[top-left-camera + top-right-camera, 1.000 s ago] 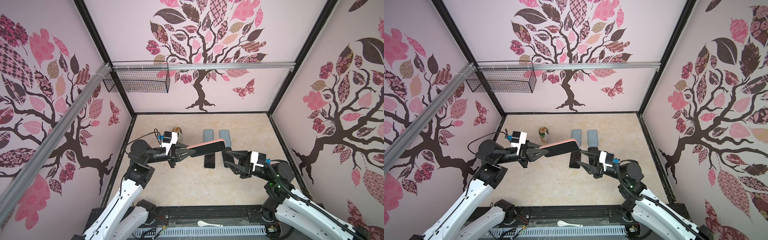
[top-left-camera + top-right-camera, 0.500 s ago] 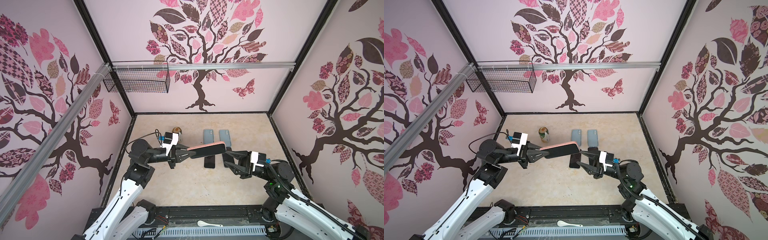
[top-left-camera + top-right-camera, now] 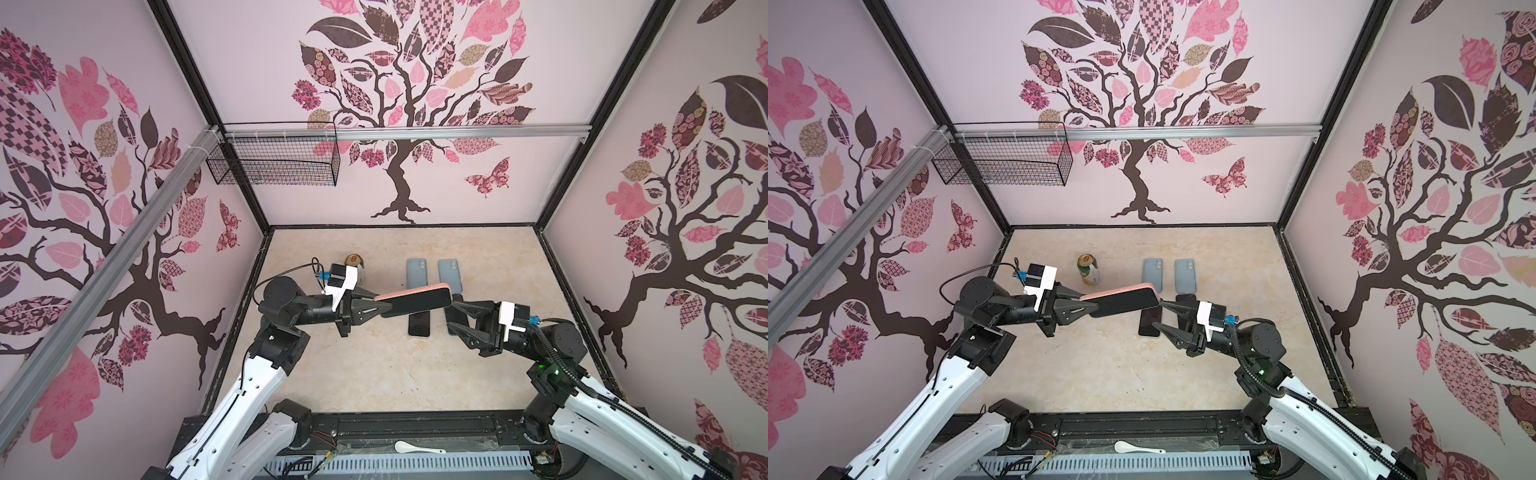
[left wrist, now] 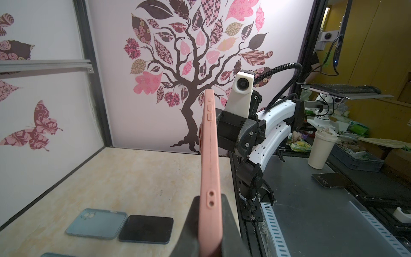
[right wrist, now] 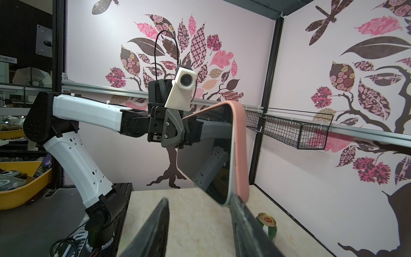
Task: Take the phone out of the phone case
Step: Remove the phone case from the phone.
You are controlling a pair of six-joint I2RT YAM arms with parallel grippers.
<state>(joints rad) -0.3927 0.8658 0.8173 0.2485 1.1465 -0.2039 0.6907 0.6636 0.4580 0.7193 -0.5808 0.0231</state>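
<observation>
Holding flat pink rubbery phone case (image 3: 409, 290) up in air, beside and above green drink can (image 3: 1088, 270). Left gripper (image 3: 384, 308) pinched tight on one end to steady it. Shiny black phone (image 3: 419, 304) sits inside case. Right gripper (image 3: 453, 318) half open at end far from can, grabbing nothing; one finger (image 5: 246, 222) touches case corner. Guess: ready to peel corner off.
</observation>
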